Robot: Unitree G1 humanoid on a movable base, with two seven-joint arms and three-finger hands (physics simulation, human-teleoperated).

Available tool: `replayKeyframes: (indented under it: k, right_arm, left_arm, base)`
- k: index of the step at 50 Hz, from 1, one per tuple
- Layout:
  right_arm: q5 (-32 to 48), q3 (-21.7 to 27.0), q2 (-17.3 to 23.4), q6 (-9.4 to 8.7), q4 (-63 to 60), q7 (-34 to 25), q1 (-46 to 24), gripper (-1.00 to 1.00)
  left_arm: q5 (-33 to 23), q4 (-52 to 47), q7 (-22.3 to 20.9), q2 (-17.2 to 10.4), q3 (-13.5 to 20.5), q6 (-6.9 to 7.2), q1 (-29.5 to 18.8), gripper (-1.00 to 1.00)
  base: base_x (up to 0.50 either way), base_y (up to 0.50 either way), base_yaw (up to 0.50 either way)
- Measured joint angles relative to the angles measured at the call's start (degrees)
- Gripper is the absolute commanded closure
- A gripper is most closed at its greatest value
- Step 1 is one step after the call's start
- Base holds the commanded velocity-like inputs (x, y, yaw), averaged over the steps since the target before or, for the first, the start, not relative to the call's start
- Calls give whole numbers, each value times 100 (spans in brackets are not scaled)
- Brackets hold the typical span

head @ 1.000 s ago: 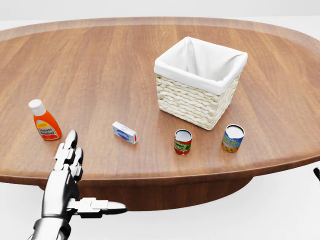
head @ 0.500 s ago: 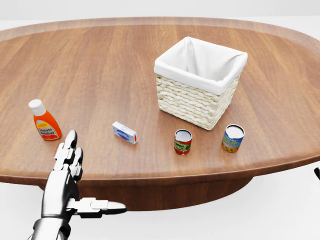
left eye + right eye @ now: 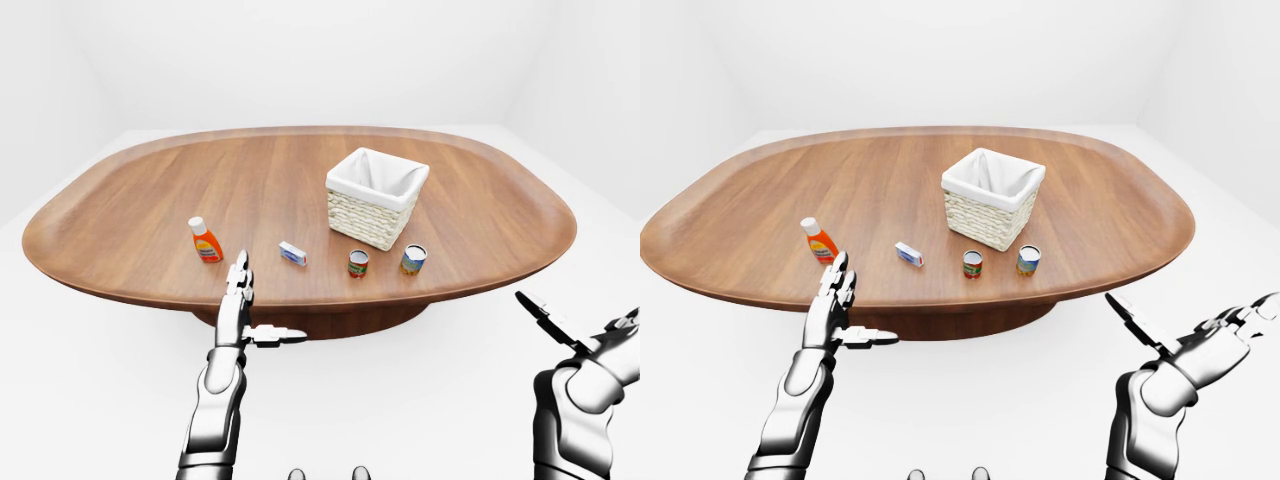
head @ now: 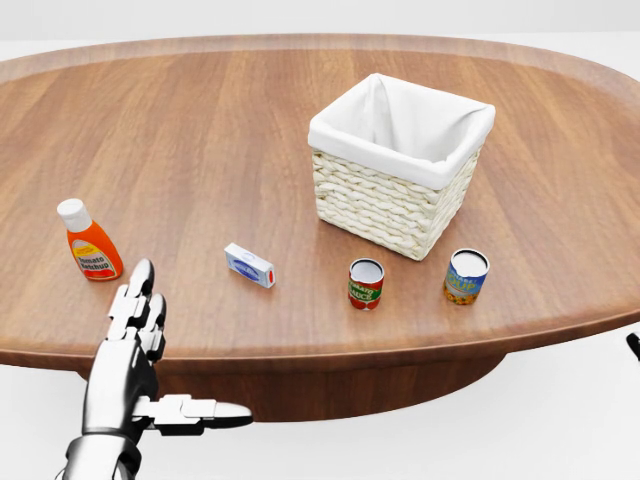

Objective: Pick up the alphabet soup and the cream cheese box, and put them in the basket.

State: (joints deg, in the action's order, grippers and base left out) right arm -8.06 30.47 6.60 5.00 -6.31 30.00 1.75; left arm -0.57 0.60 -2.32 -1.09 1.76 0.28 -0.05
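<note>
Both the left hand [image 4: 135, 345] and right hand [image 3: 1200, 345] are held released, low in frame, below the worktop [image 4: 200, 130] edge; nothing is grasped.

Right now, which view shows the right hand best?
The right-eye view: the right hand appears whole there, fingers spread open, low at the right, short of the table. The left-eye view cuts it off at the right edge. The head view shows only a dark sliver at its right edge.
</note>
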Motion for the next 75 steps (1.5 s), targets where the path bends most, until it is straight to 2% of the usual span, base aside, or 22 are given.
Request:
replayKeyframes:
  k: [8, 46, 75]
  right_arm:
    - [-8, 25, -5, 0, 10, 0, 4, -100]
    - [-32, 31, 10, 0, 105, 0, -6, -100]
    - [18, 11, 34, 0, 205, 0, -28, -100]
  left_arm:
    - [6, -52, -1, 2, -2, 42, 10, -100]
    - [-20, -2, 1, -1, -5, 14, -7, -100]
    - [-24, 44, -1, -3, -6, -24, -21, -100]
  base:
    - [0, 0, 0]
    - [0, 0, 0]
    - [0, -18, 0]
